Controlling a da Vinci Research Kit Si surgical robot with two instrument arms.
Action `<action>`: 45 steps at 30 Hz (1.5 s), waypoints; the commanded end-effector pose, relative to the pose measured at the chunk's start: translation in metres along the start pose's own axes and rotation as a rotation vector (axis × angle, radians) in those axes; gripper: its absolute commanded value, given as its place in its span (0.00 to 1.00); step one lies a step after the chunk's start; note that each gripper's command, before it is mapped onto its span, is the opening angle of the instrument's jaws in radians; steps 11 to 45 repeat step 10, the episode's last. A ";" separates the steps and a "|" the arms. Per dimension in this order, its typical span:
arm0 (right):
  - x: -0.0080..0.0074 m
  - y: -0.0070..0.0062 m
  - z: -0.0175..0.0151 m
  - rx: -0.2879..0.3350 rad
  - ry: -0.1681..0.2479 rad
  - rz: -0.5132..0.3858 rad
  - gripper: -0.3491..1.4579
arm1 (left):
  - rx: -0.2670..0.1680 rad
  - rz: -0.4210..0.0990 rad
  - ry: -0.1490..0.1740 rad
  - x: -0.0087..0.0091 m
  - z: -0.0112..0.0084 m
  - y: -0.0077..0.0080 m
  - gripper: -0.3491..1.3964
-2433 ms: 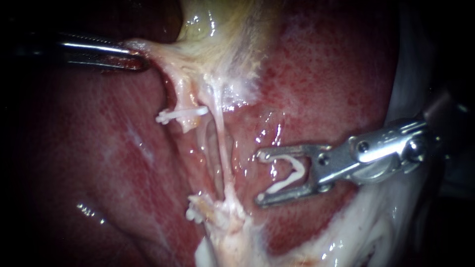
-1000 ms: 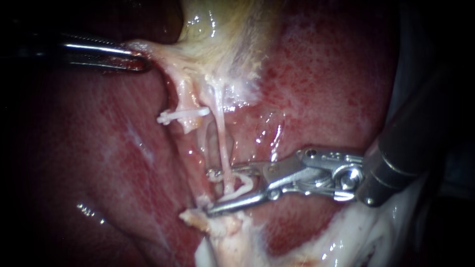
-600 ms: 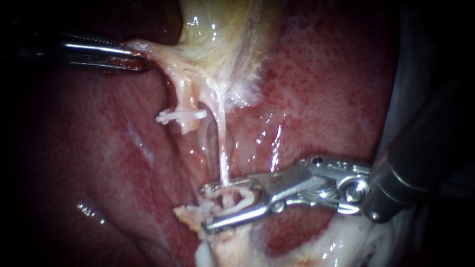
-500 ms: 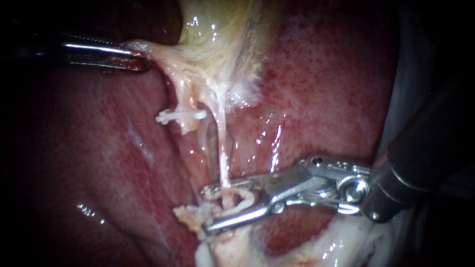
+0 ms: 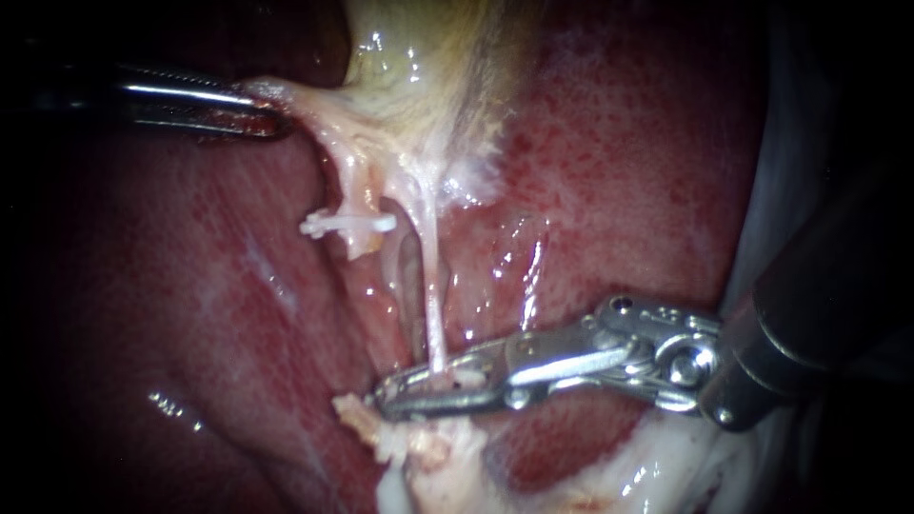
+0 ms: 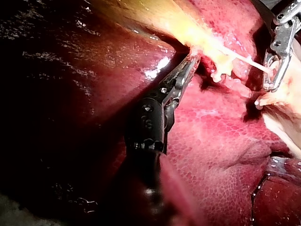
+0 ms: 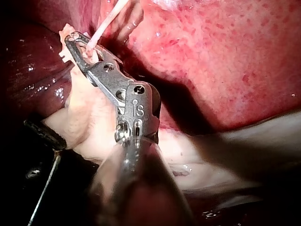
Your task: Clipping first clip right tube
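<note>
Below gallbladder (image 5: 419, 86); right tube (image 5: 433, 314) runs vertically; right instrument (image 5: 386, 404) clamps it crosswise

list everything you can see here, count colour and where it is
liver: 1, dark red, lies behind everything
gallbladder: 1, yellowish, above the tubes
left tube: 1, pale, short stump below the gallbladder
right tube: 1, pale, thin, stretched from the gallbladder down to the right instrument
clip: 1 plainly seen, white, across the left tube
pale tissue: 1 lump, whitish, under the right instrument
left instrument: 1, dark metal, shut on the gallbladder's pale edge
right instrument: 1, silver, shut on the right tube's lower end
</note>
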 end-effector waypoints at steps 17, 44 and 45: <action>0.0000 0.0004 0.0000 0.002 -0.002 0.004 0.00 | 0.000 0.000 0.000 0.0000 0.0002 -0.0001 0.00; 0.0000 0.0004 0.0000 0.002 -0.002 0.004 0.00 | 0.000 0.000 0.000 0.0000 0.0002 -0.0001 0.00; 0.0000 0.0004 0.0000 0.002 -0.002 0.004 0.00 | 0.000 0.000 0.000 0.0000 0.0002 -0.0001 0.00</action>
